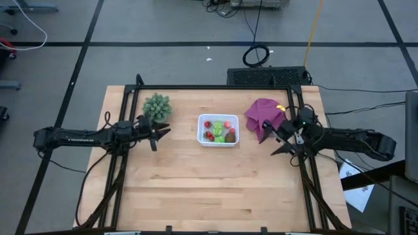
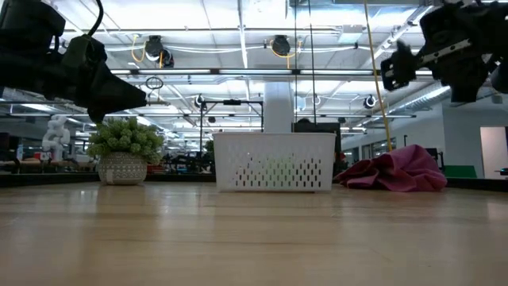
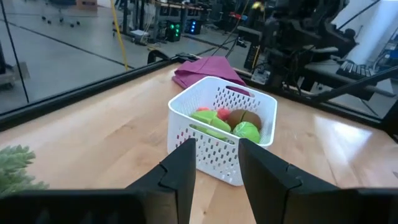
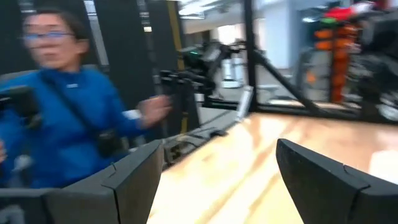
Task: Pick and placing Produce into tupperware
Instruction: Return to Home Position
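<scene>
The white perforated tupperware stands on the table's middle, a little toward the far edge. The produce lies inside it: red, bright green and brown pieces. My left gripper hovers part open to the left of the tupperware, pointing level at it, with bare table between them. My right gripper hovers open to the right of the tupperware, beside the purple cloth, with nothing between its fingers. In the low view both grippers hang well above the tabletop.
A spiky green plant in a pot stands just beyond my left gripper. A crumpled purple cloth lies right of the tupperware. A black frame borders the table. A person in blue shows beyond the table's edge.
</scene>
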`<move>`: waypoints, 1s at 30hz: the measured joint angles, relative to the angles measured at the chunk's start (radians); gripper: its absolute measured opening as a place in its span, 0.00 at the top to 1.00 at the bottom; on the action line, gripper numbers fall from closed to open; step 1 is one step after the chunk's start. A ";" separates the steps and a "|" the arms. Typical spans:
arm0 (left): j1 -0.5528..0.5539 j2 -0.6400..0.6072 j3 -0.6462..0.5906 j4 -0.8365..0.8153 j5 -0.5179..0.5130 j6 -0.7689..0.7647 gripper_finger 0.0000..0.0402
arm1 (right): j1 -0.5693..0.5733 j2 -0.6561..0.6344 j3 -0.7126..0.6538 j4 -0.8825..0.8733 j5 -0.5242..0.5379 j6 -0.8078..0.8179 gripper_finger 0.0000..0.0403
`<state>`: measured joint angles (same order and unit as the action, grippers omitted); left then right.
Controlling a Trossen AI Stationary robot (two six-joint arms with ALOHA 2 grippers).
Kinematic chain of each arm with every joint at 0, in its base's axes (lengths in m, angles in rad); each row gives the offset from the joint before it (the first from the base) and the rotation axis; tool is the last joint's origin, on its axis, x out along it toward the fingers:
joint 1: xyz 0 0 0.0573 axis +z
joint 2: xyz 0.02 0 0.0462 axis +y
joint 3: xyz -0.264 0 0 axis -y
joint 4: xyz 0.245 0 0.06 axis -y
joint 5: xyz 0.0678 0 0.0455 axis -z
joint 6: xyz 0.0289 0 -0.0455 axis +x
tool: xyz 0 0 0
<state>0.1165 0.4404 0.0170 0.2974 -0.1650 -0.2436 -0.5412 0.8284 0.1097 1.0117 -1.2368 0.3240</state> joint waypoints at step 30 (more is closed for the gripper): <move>0.000 0.000 0.001 -0.003 -0.001 0.000 0.69 | 0.207 -0.437 -0.074 -0.492 0.575 0.012 0.25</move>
<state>0.1162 0.4400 0.0177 0.2939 -0.1663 -0.2436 -0.3343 0.3910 0.0360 0.5192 -0.6621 0.3359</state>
